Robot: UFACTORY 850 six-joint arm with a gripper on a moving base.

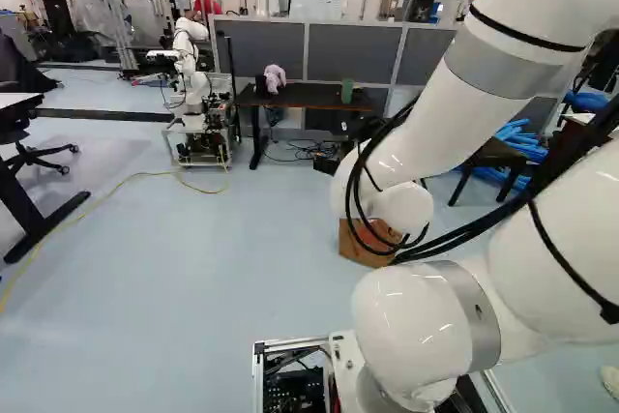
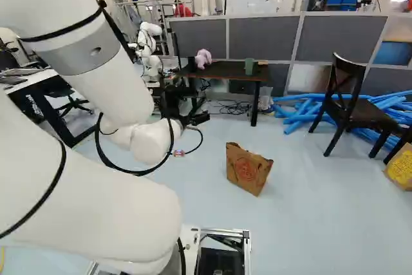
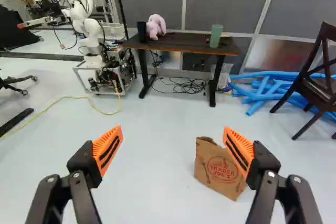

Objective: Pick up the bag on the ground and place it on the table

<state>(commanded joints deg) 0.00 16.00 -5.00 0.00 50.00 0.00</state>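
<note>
The tool (image 2: 196, 118) stands wide open, its orange pads (image 3: 107, 149) well apart. Ahead of it, the brown paper bag (image 3: 211, 167) rests on the floor (image 3: 152, 145), one finger hiding part of it in the wrist view. Farther ahead of the tool stands the counter (image 3: 184, 41), bearing a pink plush toy (image 3: 156, 27) and a green cup (image 3: 216, 36).

Bright, diffuse light, soft shadows, small glints on the glossy white arm (image 1: 426, 321).
</note>
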